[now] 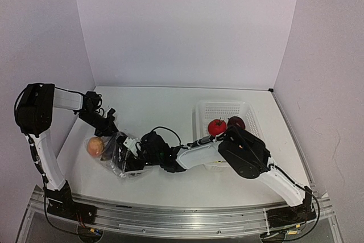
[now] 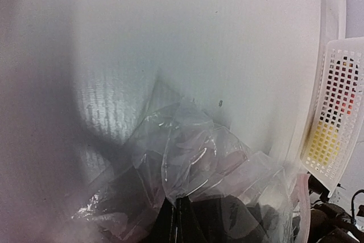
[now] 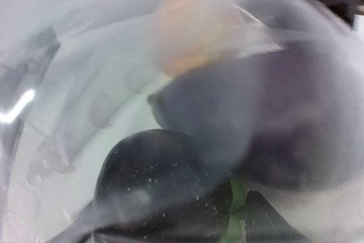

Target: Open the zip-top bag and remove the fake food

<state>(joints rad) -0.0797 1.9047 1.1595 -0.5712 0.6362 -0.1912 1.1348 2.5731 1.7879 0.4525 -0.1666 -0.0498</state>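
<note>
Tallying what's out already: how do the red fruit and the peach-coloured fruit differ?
The red fruit sits in the white basket; the peach-coloured fruit lies at the left end of the zip-top bag, perhaps inside it. The red fruit is deep red, the peach-coloured fruit pale orange-pink. Both are round and similar in size.

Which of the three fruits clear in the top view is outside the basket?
The peach-pink fruit, at the zip-top bag's left end. The red fruit and the dark purple one lie in the white basket.
</note>
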